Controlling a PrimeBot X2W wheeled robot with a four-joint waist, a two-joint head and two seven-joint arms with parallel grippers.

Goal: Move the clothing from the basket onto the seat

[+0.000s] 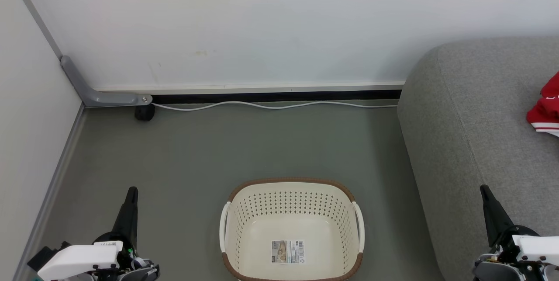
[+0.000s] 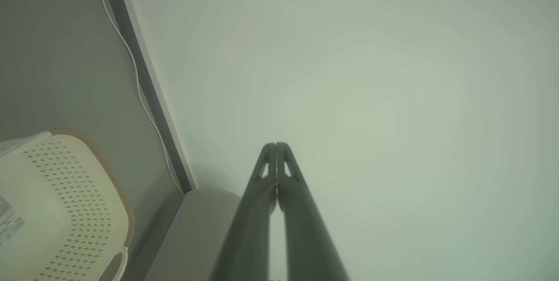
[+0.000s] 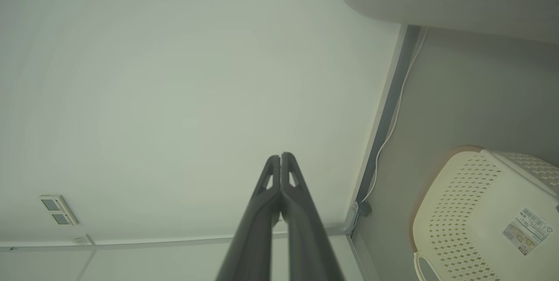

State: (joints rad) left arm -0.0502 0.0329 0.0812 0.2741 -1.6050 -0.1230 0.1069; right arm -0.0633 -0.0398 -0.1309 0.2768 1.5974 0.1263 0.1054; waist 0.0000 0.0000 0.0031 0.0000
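Clothing [image 1: 546, 108] on seat [image 1: 471, 119], far right, partly cut off; can't count pieces. Basket [image 1: 290, 183] on floor, bare except label [image 1: 288, 251]. Left jaws, right jaws pressed together, gripping nothing. Risks: needless dip into basket; wheels snagging cable [image 1: 270, 105].

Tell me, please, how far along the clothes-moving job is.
Looks done: the basket holds just its paper label, and red clothing lies on the sofa at the frame's edge. In hand: nothing; left gripper and right gripper are shut, empty. Left: seemingly nothing.
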